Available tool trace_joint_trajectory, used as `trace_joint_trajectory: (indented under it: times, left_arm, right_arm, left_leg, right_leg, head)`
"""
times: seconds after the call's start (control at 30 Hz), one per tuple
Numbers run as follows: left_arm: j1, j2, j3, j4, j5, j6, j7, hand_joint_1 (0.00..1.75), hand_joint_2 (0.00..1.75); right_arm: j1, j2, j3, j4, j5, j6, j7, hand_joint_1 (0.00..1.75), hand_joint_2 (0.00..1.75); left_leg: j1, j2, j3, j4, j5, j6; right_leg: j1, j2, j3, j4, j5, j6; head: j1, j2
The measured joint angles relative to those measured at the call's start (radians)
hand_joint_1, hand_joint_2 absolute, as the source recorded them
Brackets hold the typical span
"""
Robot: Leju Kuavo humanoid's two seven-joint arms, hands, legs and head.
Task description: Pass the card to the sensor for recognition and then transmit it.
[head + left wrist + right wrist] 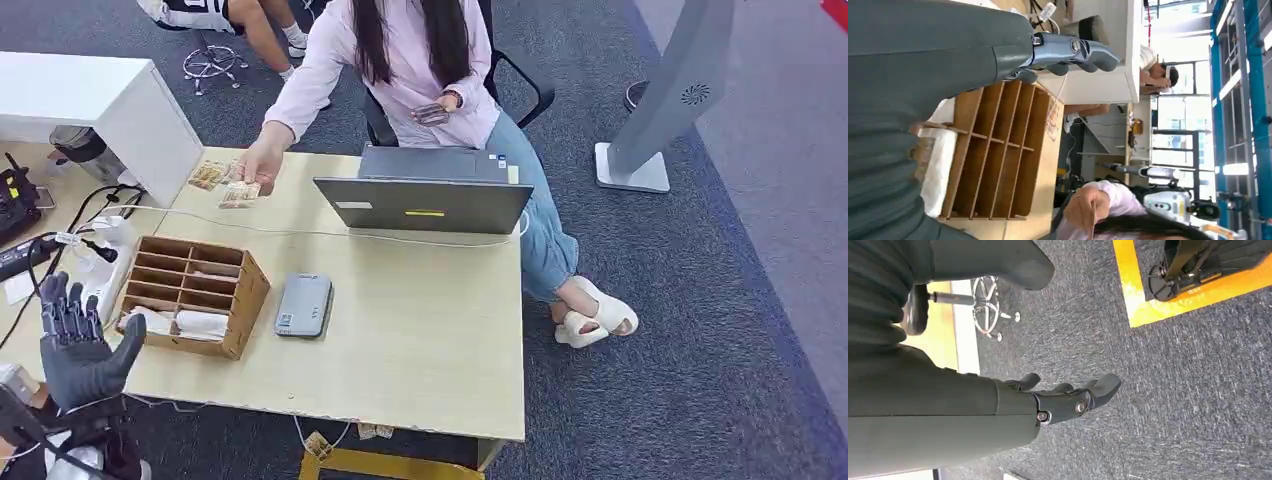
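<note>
The robot's left hand (75, 345) is up in the air at the near left corner of the worktop (420, 340), with its fingers spread apart and nothing in it. It is just beside the wooden box (195, 290), which has many small slots. Some white stuff lies in the slots closest to the robot. A flat grey sensor (304, 305) lies on the worktop just beside the box, on its right. A person in a pink top (410, 60) sits on the far side, behind an open laptop (425, 195). The person's hand (258, 165) reaches out over the far left part of the worktop and holds something thin, well apart from the robot's hand. The right hand (1063, 400) hangs over the grey carpet floor (1173, 390), its fingers loosely spread and holding nothing.
</note>
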Motion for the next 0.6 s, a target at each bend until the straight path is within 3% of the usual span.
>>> trace_joint_trajectory:
  times: [0.6]
  left_arm:
    - [-0.264,0.161,-0.257,0.192,-0.470,0.229,0.124,0.00,1.75]
  right_arm:
    - [-0.011,-0.018,0.034,0.000,0.057,0.042,0.003,0.00,1.75]
  left_leg:
    - [0.000,0.000,0.000,0.000,0.001,0.000]
  right_leg:
    - [0.000,0.001,0.000,0.000,0.001,0.000]
  head:
    - [0.000,0.000]
